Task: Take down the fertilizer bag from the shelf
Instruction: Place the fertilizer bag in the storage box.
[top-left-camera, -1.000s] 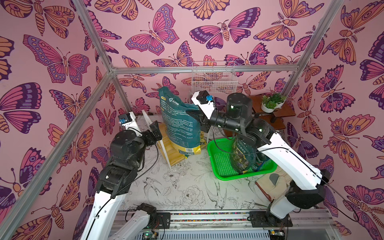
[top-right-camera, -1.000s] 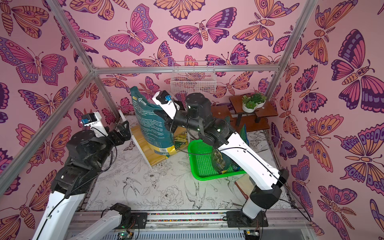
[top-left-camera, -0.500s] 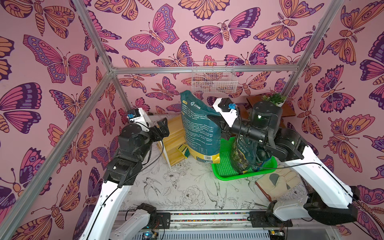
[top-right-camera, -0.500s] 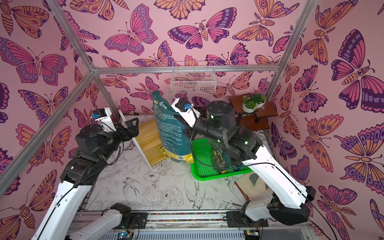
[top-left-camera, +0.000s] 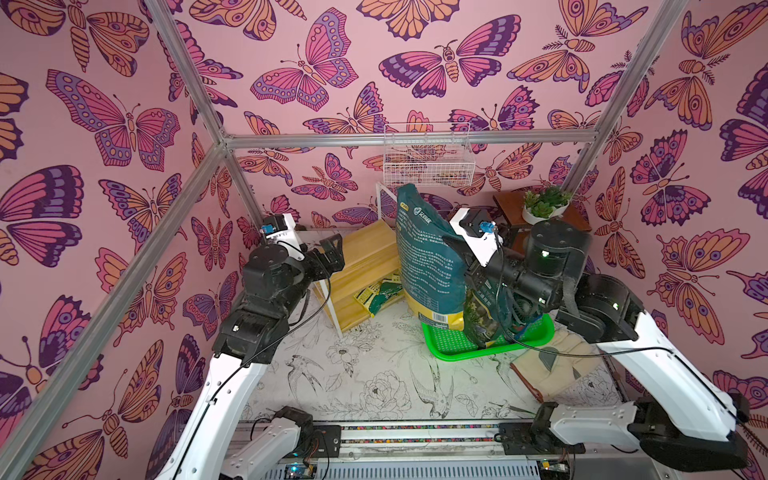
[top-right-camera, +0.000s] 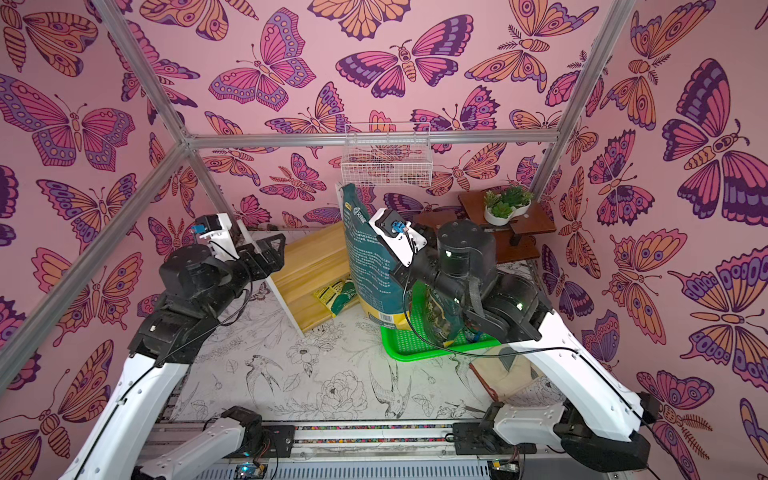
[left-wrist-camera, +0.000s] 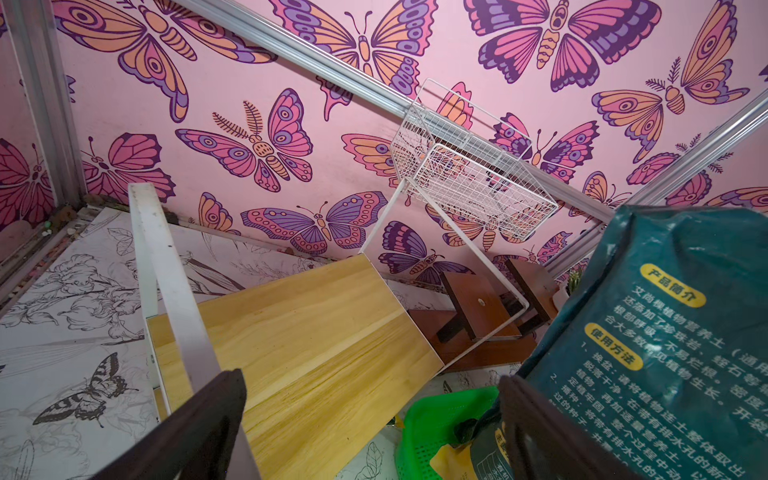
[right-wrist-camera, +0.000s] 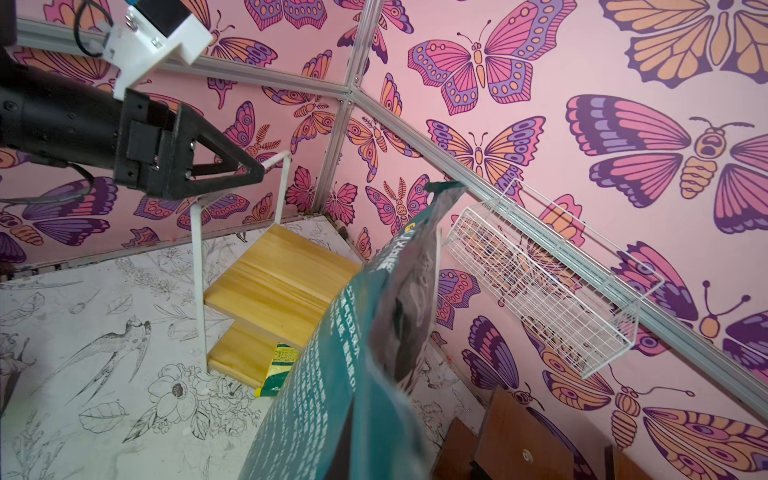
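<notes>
My right gripper (top-left-camera: 454, 247) was clenched on the edge of the fertilizer bag (top-left-camera: 428, 257); hanging below me, it risked slipping or toppling off the green tray (top-left-camera: 453, 353).

A staged robot test cell, dressed as a garden corner, is shown. Pink butterfly wallpaper (top-left-camera: 316, 75) is stretched within an aluminium frame (top-left-camera: 407, 139), and two robot arms (top-left-camera: 224, 395) are mounted on a front rail (top-left-camera: 415, 434). A wooden shelf (top-left-camera: 365, 253), potted succulent (top-left-camera: 542, 203) and fertilizer bag (top-left-camera: 424, 257) are set out as props.
</notes>
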